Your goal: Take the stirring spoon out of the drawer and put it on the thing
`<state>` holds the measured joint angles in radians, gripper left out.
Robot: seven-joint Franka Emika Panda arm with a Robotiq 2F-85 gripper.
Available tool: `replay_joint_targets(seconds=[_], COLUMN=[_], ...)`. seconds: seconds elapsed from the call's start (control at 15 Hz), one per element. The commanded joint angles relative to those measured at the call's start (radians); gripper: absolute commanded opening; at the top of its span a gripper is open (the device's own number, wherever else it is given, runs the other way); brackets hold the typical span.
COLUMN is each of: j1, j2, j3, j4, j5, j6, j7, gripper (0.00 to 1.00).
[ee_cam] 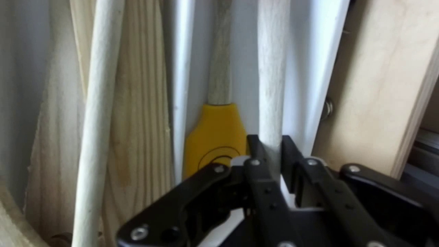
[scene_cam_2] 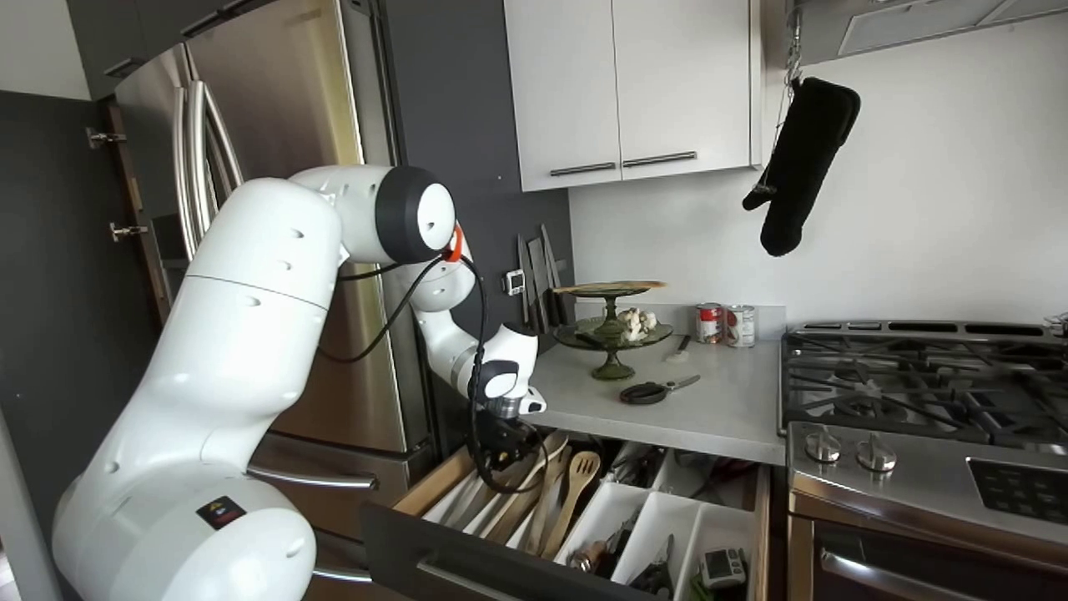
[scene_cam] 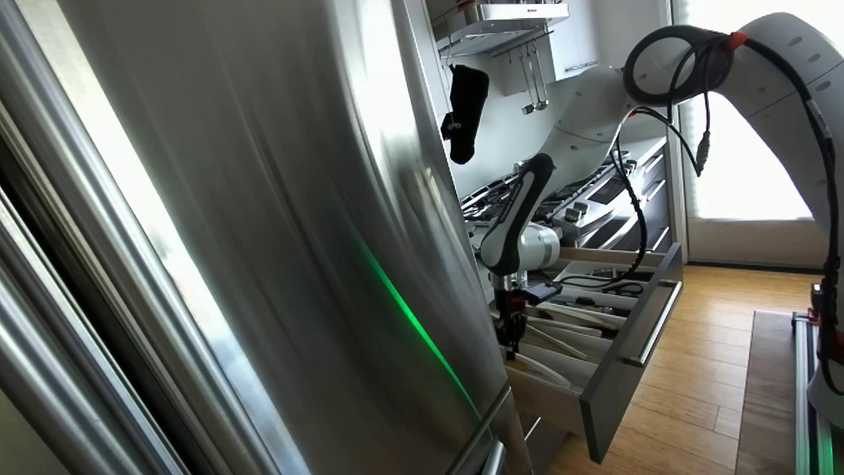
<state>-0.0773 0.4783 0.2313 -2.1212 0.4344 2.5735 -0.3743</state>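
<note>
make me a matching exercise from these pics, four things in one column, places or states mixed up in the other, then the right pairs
Things
1. oven mitt
2. scissors
3. yellow-headed utensil
4. hand

Places and states
A. lying in a compartment of the open drawer
B. closed on a pale wooden handle
C. black and hanging up
D. lying on the counter

Right pairs
1-C
2-D
3-A
4-B
</note>
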Motion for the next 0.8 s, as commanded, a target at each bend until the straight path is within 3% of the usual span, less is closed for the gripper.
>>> replay_joint_targets(seconds=[0.0,0.27,0.73], j1=[-0.008,-0.025,-0.029], j2=[-0.07,-0.117,-0.156], j3=[-0.007,-0.008,-0.056], j4=[-0.035,-0.028,0.025], j5=[-0.019,-0.002,0.003], j6=[-0.018,-0.104,-0.387], j7=[0.019,-0.007,-0.023], gripper=[0.04,0.04,0.04])
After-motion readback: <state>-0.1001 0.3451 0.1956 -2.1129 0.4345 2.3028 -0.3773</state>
